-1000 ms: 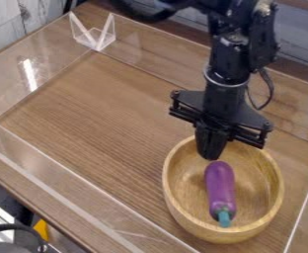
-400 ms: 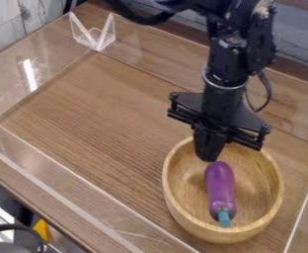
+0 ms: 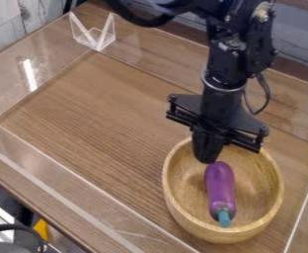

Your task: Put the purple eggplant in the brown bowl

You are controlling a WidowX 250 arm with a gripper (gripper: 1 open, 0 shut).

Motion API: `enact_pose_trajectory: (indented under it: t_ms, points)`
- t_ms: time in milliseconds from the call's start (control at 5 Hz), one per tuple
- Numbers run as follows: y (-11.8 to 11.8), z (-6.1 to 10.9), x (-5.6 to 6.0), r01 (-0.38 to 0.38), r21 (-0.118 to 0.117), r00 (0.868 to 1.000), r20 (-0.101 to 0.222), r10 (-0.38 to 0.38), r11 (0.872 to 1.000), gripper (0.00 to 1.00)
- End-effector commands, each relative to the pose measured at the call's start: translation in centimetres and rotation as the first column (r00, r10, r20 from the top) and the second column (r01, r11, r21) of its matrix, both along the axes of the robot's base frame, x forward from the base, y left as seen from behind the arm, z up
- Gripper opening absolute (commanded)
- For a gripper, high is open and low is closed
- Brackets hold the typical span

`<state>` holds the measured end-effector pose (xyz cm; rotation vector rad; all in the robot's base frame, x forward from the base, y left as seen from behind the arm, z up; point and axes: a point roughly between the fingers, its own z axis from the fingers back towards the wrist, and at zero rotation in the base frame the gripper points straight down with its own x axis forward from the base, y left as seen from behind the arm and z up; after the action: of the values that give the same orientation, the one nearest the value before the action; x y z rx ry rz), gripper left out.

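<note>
Lowered very slightly since a second ago, if at all: hand point(image 3: 209, 153) hanging at almost the same spot over the far-left part of the brown bowl point(image 3: 184, 203), everything else lying as before. Nearest the camera, cut off at the bottom-left corner: dark gear with a yellow patch point(image 3: 38, 230), too little of it showing to name. Just beyond, clear plastic walls point(image 3: 64, 203) fencing the table point(image 3: 104, 109), hard to trace except by pale edges and glare. Close to the front right, resting on the wood-grain surface: brown bowl, whole rim visible, thick and light-coloured. Inside it, lying flat on the bottom, right of centre: purple eggplant point(image 3: 220, 185), long axis running toward the camera, blue-teal stem tip at the near end, almost touching the near inner wall. Free of any grip, but far end almost touching the fingers in this view. Above the bowl's far-left rim: hand pointing straight down, dark fingers pressed together into one narrow tip, nothing between them; tip dipping just below rim level in this view, so a patch of the bowl's far inner wall hidden behind it. Whether the tip touches the wood cannot be told. Higher up, black crossbar and column of the arm point(image 3: 229, 59), cables beside it, upper end cut off by the top edge and merging with the dark background. Farthest back, at the top left: small clear V-shaped plastic piece point(image 3: 91, 32) standing near the far wall.
</note>
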<state>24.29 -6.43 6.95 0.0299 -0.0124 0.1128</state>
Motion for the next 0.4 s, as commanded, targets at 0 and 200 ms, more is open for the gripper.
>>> enact_pose_trajectory:
  t_ms: [0,200]
  points:
    - [0.03,0.54,0.29,0.003,0.0,1.0,0.023,-0.003,1.0,0.0]
    - [0.09,0.46,0.28,0.001,0.002,1.0,0.021,-0.001,1.0,0.0]
